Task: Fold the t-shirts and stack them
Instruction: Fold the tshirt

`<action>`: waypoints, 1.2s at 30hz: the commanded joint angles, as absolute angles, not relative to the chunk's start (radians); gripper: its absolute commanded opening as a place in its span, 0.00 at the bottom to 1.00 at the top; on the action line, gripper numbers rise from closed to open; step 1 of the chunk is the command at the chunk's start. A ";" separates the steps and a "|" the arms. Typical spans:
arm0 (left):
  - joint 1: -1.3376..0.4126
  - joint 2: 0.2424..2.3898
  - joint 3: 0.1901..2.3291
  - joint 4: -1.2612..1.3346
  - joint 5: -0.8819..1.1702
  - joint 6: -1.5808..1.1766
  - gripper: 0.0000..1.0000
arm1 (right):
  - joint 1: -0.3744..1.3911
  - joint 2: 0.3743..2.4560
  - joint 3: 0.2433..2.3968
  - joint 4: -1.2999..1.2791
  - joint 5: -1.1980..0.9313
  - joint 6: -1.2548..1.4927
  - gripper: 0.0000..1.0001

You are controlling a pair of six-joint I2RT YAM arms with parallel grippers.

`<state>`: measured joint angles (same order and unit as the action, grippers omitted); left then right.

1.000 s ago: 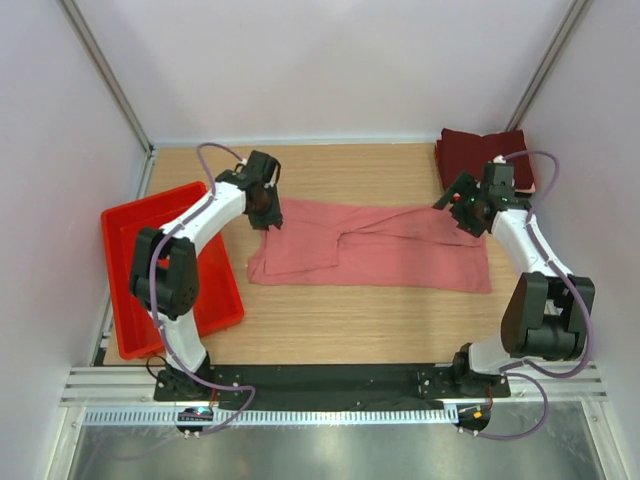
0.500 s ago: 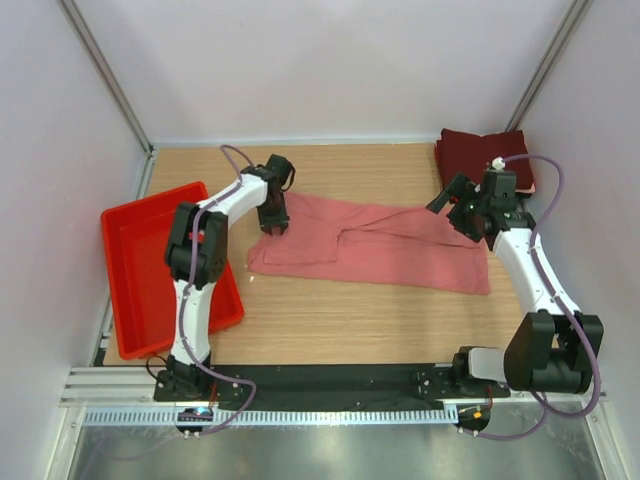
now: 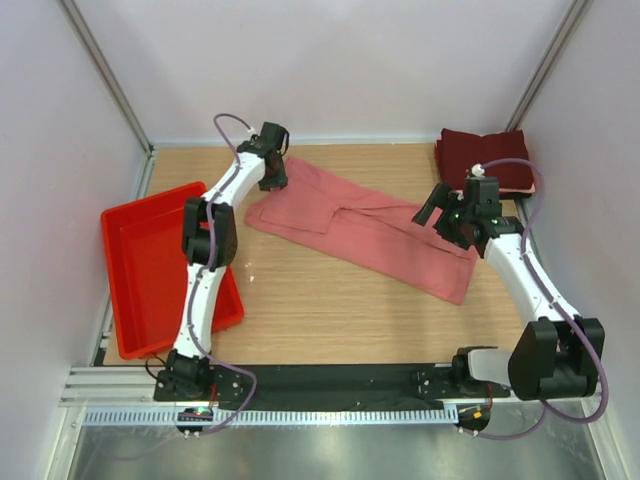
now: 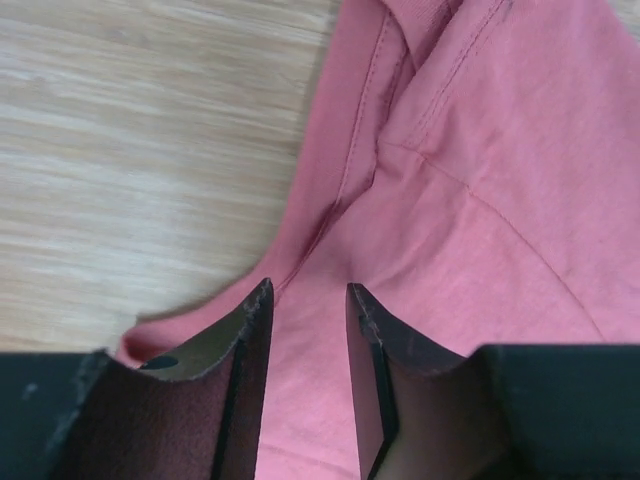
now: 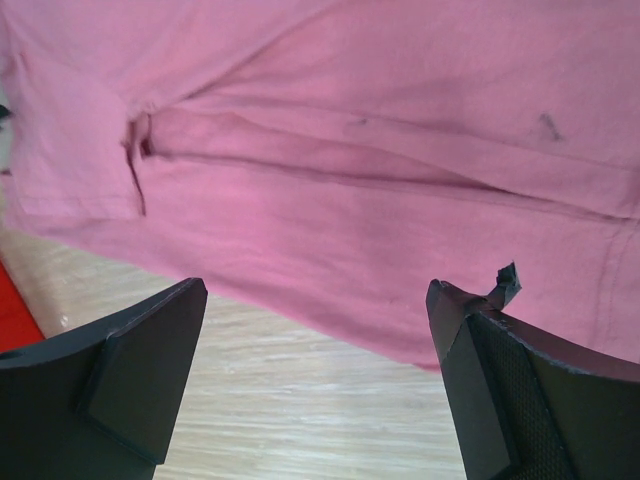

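Lying slantwise on the table (image 3: 330, 320), the pink shirt (image 3: 360, 225) runs from the far left toward the near right. It is spread flat, with 1 long fold line along its middle, and it is not yet a square.

The left gripper (image 3: 277, 180) is at the shirt's far-left corner. In the wrist view its jaws stand only a little apart with pink cloth showing in the gap, and I cannot tell if they pinch it or only rest on it. The right gripper (image 3: 440, 215) hovers over the right part of the shirt, jaws spread wide, holding nothing.

The maroon stack (image 3: 490, 158) sits in the far right corner, near the shirt but not touching it. The tray (image 3: 140, 300) is at the left, apart from the cloth.

The shirt looks thin, soft and light. I judge it will sag when lifted and slide easily on the smooth wood, so a pull on 1 end drags the rest. The best hold is probably at 2 corners or along a hem, pinching low and taking all layers together. A grip on the top layer alone could open the fold.
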<state>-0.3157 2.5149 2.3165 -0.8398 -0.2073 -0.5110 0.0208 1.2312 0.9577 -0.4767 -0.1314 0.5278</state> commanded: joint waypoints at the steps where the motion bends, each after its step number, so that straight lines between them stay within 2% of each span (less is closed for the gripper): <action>1: -0.314 2.278 2.135 -0.696 -0.161 -0.508 0.38 | 0.081 1.282 0.999 -0.508 -0.101 0.486 1.00; 4: -0.318 2.111 1.951 -0.647 -0.164 -0.538 0.38 | 0.155 1.357 1.009 -0.512 -0.048 0.463 1.00; 9: -0.318 2.008 1.748 -0.629 -0.161 -0.572 0.37 | 0.233 1.500 1.029 -0.531 0.035 0.468 1.00; 13: -0.322 2.023 1.654 -0.574 -0.034 -0.603 0.34 | 0.291 1.529 0.988 -0.485 0.071 0.430 1.00; 20: -0.347 2.094 1.628 -0.566 -0.055 -0.647 0.34 | 0.295 1.502 0.884 -0.371 -0.028 0.474 0.99; 22: -0.347 2.118 1.631 -0.566 -0.057 -0.647 0.34 | 0.295 1.516 0.881 -0.374 -0.006 0.476 0.91; 23: -0.347 2.126 1.629 -0.566 -0.064 -0.647 0.34 | 0.296 1.520 0.881 -0.383 -0.005 0.471 0.79; 25: -0.347 2.152 1.643 -0.566 -0.097 -0.641 0.34 | 0.298 1.520 0.874 -0.387 0.038 0.463 0.68; 26: -0.347 2.164 1.652 -0.566 -0.107 -0.632 0.34 | 0.298 1.517 0.864 -0.380 0.044 0.463 0.57; 29: -0.345 2.221 1.715 -0.569 -0.132 -0.608 0.33 | 0.322 1.505 0.839 -0.370 0.083 0.465 0.42; 33: -0.342 2.307 1.831 -0.598 -0.146 -0.581 0.33 | 0.373 1.505 0.812 -0.357 0.112 0.494 0.37; 36: -0.328 2.364 1.931 -0.620 -0.138 -0.569 0.33 | 0.431 1.497 0.778 -0.348 0.132 0.521 0.41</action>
